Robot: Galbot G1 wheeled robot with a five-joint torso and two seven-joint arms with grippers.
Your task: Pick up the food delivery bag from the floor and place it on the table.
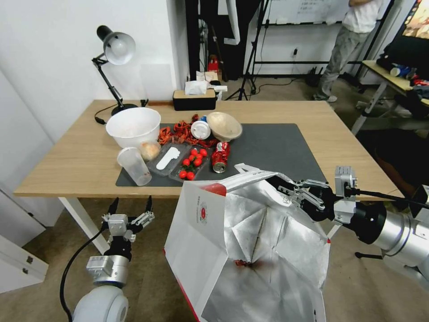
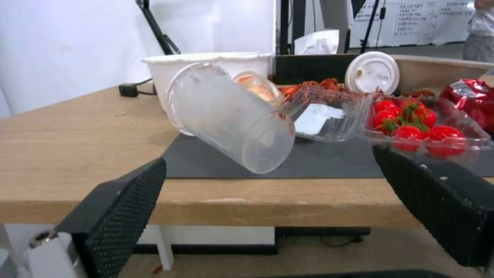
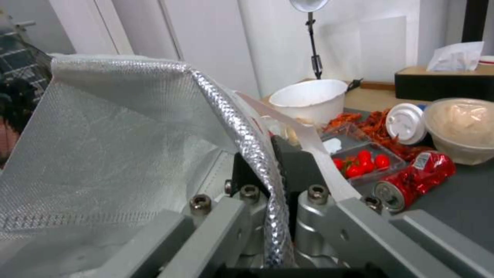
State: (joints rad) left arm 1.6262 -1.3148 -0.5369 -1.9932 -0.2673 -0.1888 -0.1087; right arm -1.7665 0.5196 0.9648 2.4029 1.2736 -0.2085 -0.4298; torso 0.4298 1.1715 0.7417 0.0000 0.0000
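The food delivery bag (image 1: pixel 250 250) hangs in the air just before the near edge of the table (image 1: pixel 67 165), tilted, with its open foil mouth turned up and toward the near side and its long axis running from near to far. The right gripper (image 1: pixel 286 188) is clenched on the bag's foil rim; its arm reaches in level from the right. The left gripper (image 1: pixel 129 210) is spread wide and holds nothing, at the left just before the near table edge, at about tabletop height.
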